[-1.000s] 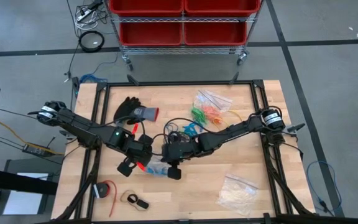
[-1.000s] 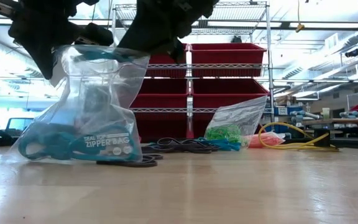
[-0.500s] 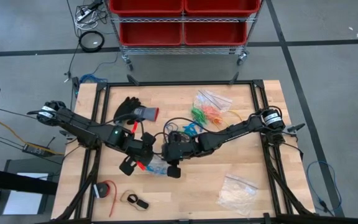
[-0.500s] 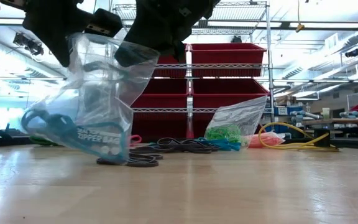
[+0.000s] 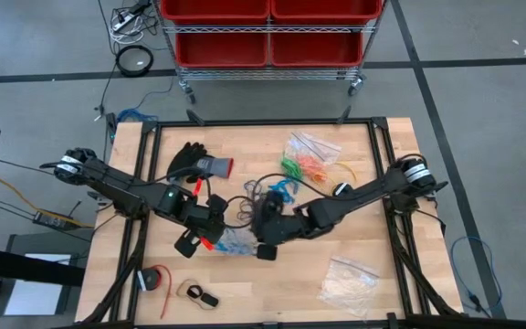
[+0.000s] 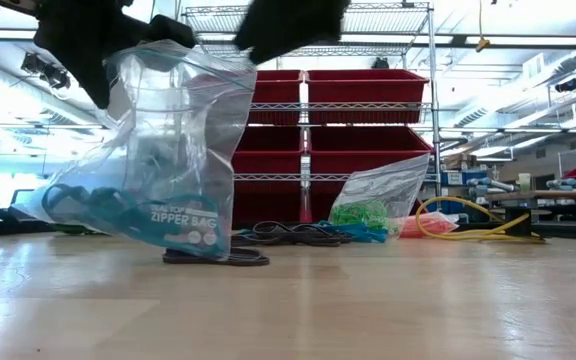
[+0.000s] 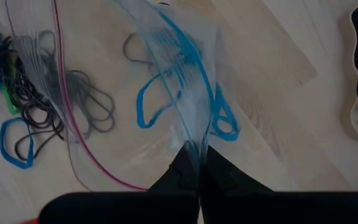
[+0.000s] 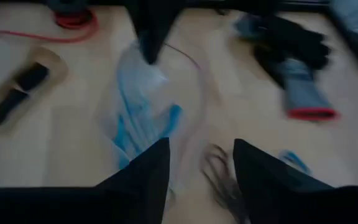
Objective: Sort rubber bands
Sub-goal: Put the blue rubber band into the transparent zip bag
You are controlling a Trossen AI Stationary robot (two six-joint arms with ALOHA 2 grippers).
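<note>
Left end effector (image 7: 197, 177) pinches my clear zipper bag (image 6: 168, 150) of blue rubber bands (image 7: 166, 93), too tangled to count; right end effector (image 8: 194, 163) gapes.

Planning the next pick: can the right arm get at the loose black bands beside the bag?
Probably yes: the right gripper is open, and the black bands lie bare on the table just ahead.

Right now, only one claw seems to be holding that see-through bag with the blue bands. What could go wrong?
1. The left gripper alone pinches the clear plastic zipper bag by its top edge; it could slip or swing.
2. The right gripper is open beside the bag; the blue rubber bands inside might tip out.
3. Loose black rubber bands lie under the bag and could get dragged.
</note>
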